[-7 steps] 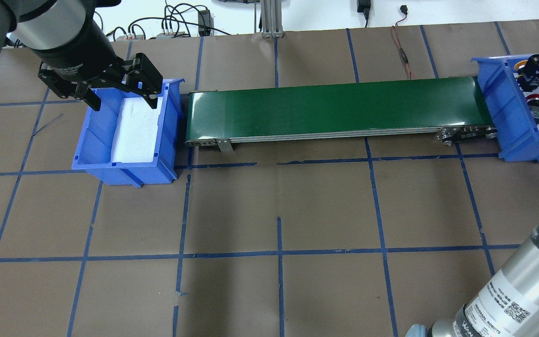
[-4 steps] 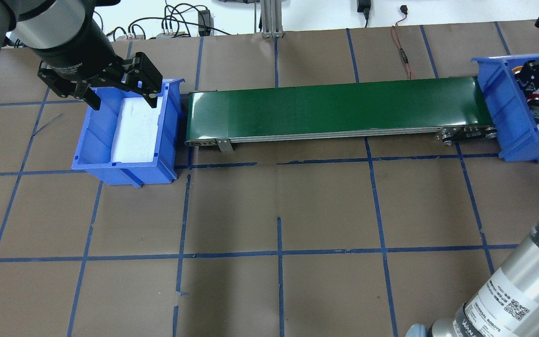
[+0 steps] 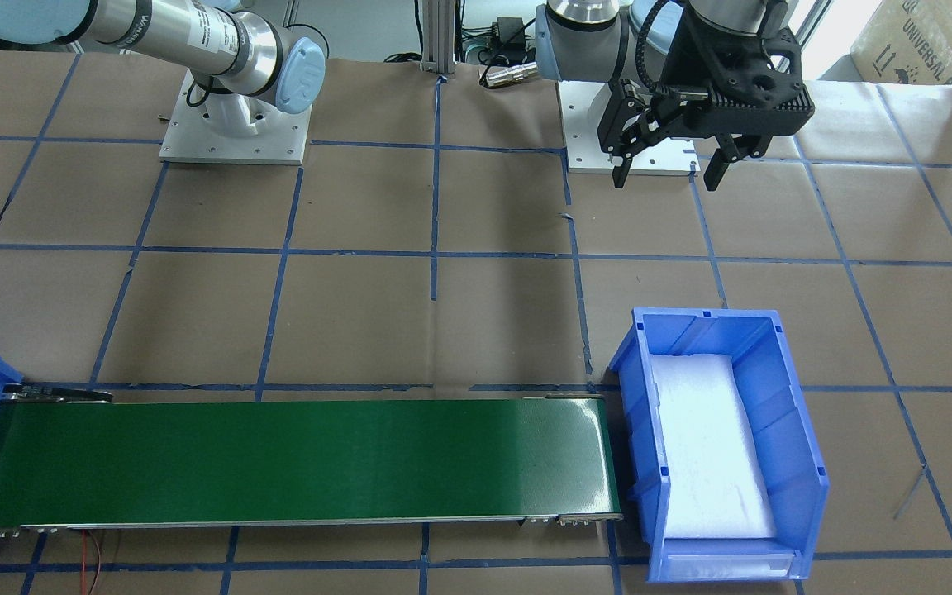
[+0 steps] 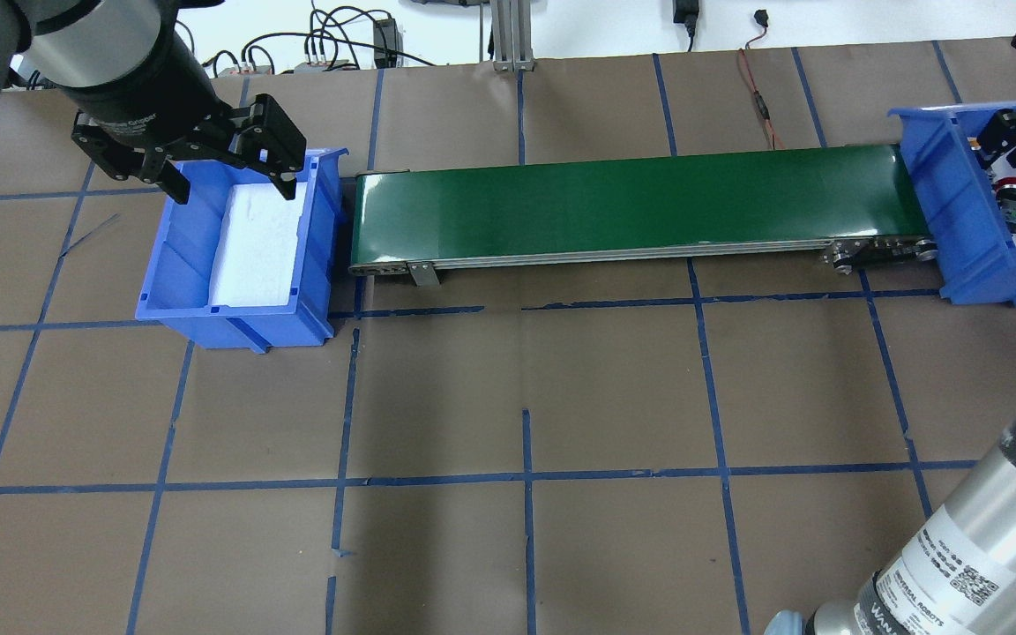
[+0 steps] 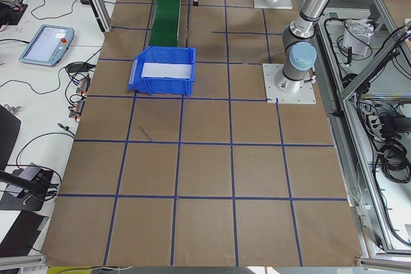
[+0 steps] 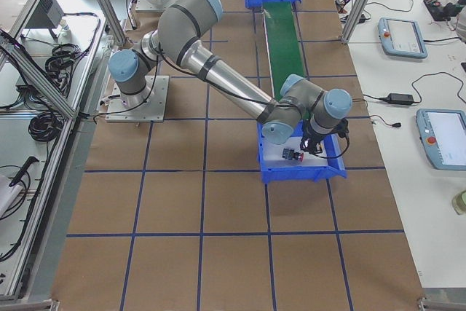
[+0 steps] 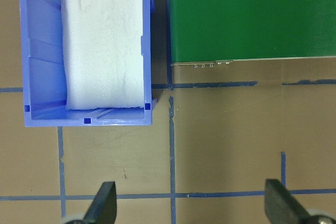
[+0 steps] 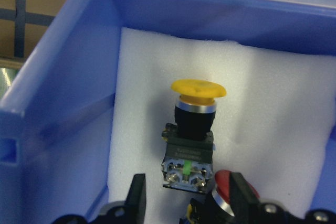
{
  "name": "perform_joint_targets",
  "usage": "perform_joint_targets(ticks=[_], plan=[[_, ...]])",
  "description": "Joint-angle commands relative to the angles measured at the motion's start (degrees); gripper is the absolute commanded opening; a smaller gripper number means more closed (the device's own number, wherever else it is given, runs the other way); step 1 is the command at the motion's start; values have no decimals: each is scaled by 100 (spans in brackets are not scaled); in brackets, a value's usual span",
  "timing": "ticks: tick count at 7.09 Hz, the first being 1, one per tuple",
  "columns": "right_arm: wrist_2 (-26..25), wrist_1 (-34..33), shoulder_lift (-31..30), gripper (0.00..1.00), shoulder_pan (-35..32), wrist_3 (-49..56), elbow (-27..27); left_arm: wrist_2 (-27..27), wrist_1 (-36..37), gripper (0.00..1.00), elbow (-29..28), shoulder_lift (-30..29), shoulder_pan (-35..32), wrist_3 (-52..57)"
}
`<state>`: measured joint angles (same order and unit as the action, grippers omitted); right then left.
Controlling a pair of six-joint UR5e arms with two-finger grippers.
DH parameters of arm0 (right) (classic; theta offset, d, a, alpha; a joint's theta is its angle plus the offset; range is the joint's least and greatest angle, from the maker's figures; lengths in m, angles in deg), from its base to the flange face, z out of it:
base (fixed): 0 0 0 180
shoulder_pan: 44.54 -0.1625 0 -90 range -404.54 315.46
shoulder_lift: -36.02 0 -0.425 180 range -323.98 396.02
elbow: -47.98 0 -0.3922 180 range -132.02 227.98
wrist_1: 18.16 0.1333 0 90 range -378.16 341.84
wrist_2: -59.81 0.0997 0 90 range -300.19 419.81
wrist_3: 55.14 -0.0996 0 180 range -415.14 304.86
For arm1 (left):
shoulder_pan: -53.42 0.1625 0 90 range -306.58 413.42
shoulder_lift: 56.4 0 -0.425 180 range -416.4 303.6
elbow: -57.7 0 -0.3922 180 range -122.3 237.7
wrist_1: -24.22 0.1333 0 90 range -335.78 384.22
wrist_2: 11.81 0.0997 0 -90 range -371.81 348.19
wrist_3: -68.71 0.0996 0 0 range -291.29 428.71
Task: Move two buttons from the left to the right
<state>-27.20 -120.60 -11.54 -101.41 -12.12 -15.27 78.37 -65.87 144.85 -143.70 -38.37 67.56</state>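
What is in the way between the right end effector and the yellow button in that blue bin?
Nothing visible. The right end effector hangs open over the yellow button, which lies on white foam in the blue bin. The red button lies close beside it, near one finger, and might crowd a grasp.

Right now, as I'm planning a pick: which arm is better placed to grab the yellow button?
Right: the right claw, open, hangs over the yellow button; the left claw hovers past the belt's other end.
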Motion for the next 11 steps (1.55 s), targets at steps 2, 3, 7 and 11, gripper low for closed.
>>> perform_joint_targets(ticks=[2, 3, 7, 11], plan=[[0, 529, -523, 100, -77, -21, 67, -10, 1, 100, -23, -25, -14, 1], [-9, 785, -770, 100, -313, -39, 50, -10, 1, 100, -23, -16, -14, 1], [-533, 1579, -1762, 100, -1961, -2281, -238, -19, -8, 100, -14, -16, -32, -8], [-439, 1508, -3228, 100, -3259, -3950, -2020, -10, -8, 100, -22, 11, -6, 1]])
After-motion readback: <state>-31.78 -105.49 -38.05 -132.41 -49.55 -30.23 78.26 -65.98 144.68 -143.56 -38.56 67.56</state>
